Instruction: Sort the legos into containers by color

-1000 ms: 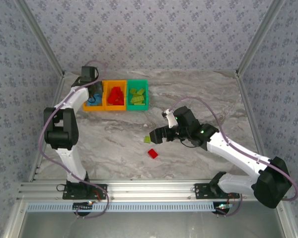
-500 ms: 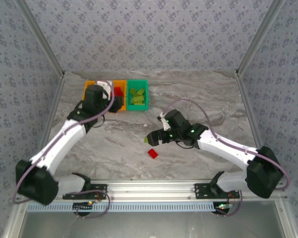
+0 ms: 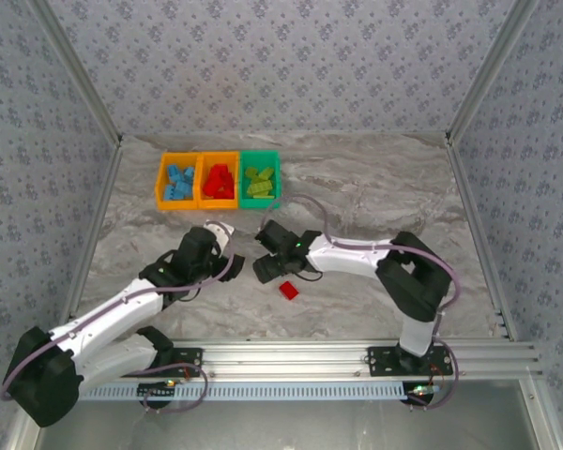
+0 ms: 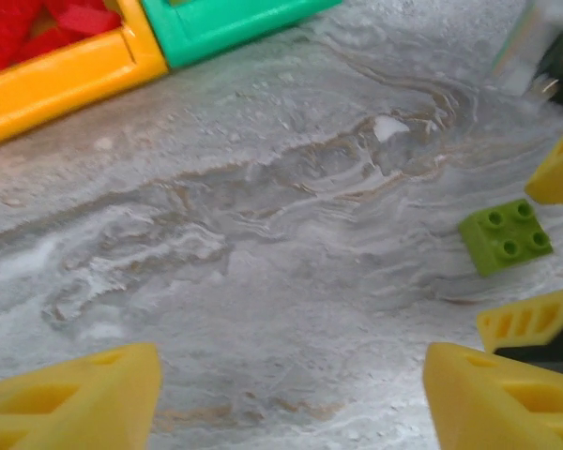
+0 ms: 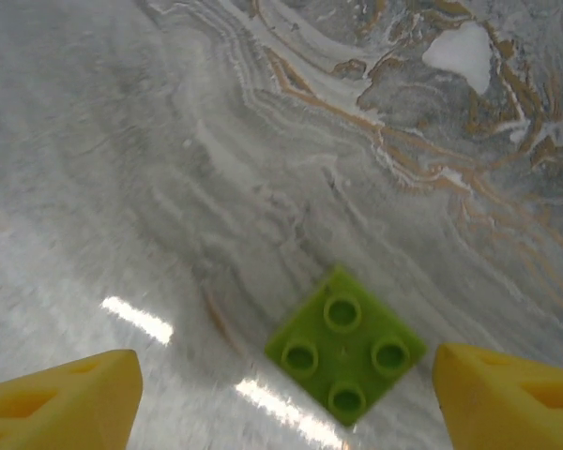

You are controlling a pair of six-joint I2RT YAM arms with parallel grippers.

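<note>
The green brick is seen lying studs up on the bench, well apart from the green bin. The right claw is held spread astride it, untouched, apparently so that it can be gripped; the arm is folded sharply inward. The left claw, spread and empty, is held higher nearby.

Even, diffuse overhead light, soft shadows. Right wrist view: white glare streaks on the glossy worktop beside the lime brick, slightly soft. Left wrist view: motion blur, strongest at upper right.
</note>
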